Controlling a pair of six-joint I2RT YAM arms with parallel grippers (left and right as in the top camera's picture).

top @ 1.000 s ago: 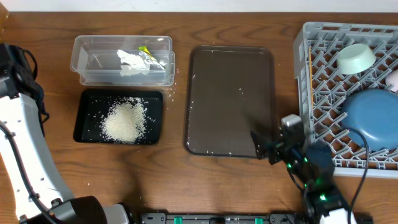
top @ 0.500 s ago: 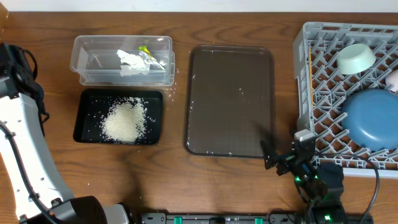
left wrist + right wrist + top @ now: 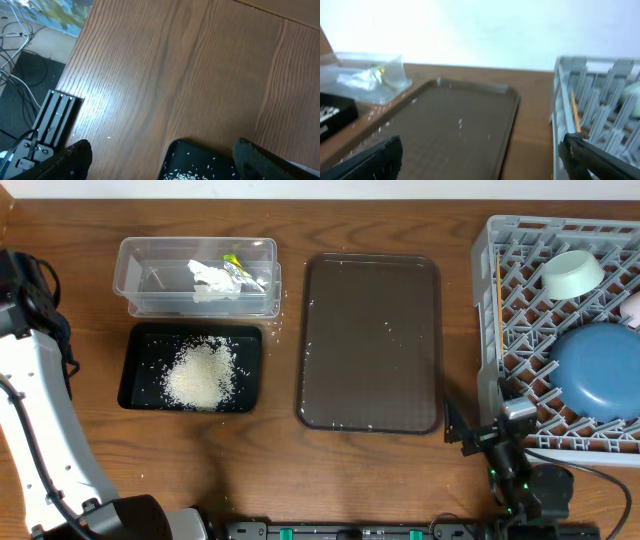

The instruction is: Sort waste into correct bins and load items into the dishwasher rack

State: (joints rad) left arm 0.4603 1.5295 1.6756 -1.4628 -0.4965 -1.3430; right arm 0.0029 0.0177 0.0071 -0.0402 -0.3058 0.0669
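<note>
The rice [image 3: 200,375] lies in the black tray [image 3: 140,388], the paper [image 3: 210,278] in the clear tub [image 3: 135,280], and the plate [image 3: 600,370], green bowl [image 3: 572,272] and chopstick [image 3: 499,290] sit in the rack [image 3: 488,330]. My right end effector [image 3: 462,432] hangs wide open and empty just beside the rack's near corner; I think best is to move it slowly, not knocking that wall.

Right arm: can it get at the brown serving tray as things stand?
Probably yes. The right pincer sits open just off the near right corner of the brown tray, facing across it, with nothing between them. Only a few rice grains lie on the tray.
</note>
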